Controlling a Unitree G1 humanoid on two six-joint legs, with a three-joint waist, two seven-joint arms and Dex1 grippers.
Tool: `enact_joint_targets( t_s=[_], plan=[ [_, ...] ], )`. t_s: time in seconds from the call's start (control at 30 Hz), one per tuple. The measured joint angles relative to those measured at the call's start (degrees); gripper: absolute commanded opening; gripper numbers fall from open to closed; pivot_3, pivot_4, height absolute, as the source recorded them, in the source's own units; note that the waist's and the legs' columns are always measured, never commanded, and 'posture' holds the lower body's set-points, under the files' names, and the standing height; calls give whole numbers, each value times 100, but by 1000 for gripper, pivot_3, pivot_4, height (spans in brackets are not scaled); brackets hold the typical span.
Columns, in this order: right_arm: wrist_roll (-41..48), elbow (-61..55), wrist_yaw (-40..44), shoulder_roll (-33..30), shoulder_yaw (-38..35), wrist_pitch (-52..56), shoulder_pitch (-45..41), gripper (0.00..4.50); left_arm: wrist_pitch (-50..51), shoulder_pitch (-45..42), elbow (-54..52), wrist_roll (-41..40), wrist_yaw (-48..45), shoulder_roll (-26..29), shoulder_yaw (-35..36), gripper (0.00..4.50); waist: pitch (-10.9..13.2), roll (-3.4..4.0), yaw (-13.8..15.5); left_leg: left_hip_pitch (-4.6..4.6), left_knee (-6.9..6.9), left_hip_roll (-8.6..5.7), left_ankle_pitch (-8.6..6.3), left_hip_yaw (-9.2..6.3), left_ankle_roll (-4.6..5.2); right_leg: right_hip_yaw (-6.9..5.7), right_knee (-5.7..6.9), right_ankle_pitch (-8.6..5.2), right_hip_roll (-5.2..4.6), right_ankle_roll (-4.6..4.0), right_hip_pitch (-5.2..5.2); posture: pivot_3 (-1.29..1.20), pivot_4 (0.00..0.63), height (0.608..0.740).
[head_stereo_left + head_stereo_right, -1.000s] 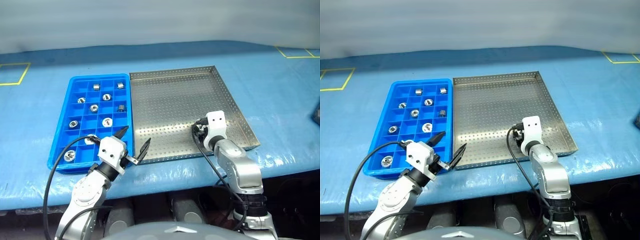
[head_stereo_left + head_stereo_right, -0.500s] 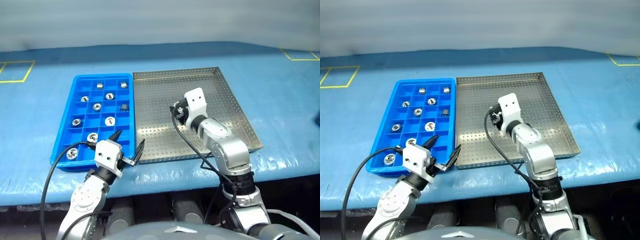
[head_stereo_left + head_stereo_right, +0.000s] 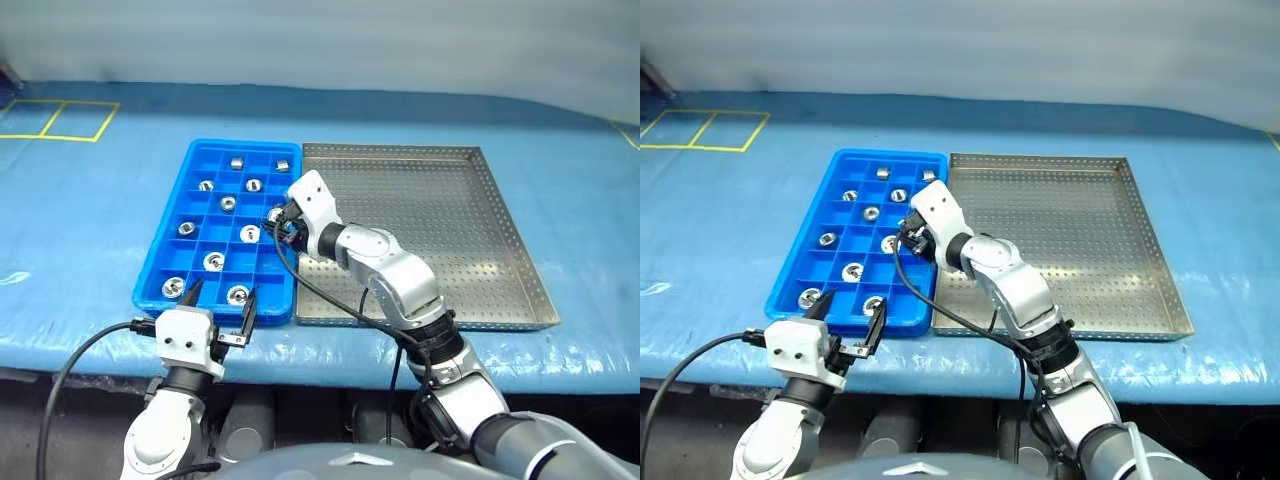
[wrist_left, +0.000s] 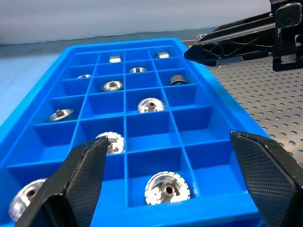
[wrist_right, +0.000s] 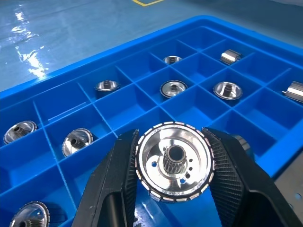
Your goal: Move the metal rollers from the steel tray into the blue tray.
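Right gripper (image 5: 173, 170) clamps a metal roller (image 5: 173, 161) over the blue tray's (image 3: 160, 270) right edge | left gripper (image 4: 170, 184) gapes empty | steel tray (image 3: 470, 250) bare | advice: centre over a vacant cell, lower, then release.

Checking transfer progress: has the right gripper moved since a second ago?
Yes. The right gripper, shut on a metal roller, went from the steel tray leftward to over the blue tray.

No readable text, label, brand or number on blue tray (image 3: 160, 268), steel tray (image 3: 520, 260), rollers or grippers.
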Motion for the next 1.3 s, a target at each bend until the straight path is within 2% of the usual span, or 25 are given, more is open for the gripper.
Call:
enact_joint_targets(
  t_s=[0.37,0.6,0.67,0.83,1.03,1.3],
  plan=[
    [-55,384,401,-279,388,-106,137,1698,-146,320,-40,169,107,-95,-204,4500,0,-1,229,-8,-4,1,-1,5,-1,1,-6,-2,-1,-2,-14,378,150,740],
    [-76,215,485,-387,432,-64,291,4052,-144,305,-107,145,2,-32,-197,4500,0,0,234,-8,-5,1,-1,6,-1,0,-6,-3,-2,-3,-15,325,150,740],
    [-52,105,473,-413,384,13,307,4492,-136,283,-108,134,-51,36,-181,4500,0,0,230,-8,-3,1,-1,8,-1,1,-7,-3,-3,-3,-14,311,150,740],
    [27,-184,377,-485,93,105,503,4492,-95,115,-108,66,-195,157,4,4500,0,-1,209,-8,-3,1,-1,8,-1,1,-6,-3,-3,-3,-16,252,150,740],
    [178,-622,331,-667,-340,78,771,4492,68,-254,-108,-231,-464,480,619,4500,0,0,17,-8,-7,3,-1,10,-1,0,-5,-3,-1,-3,-16,144,150,740],
    [244,-1277,57,-948,-940,-121,1402,4492,582,-1587,91,-632,-844,987,1298,4500,-4,-4,-333,-3,3,1,0,11,-2,3,-2,4,-2,6,-3,-22,150,740]
  ],
)
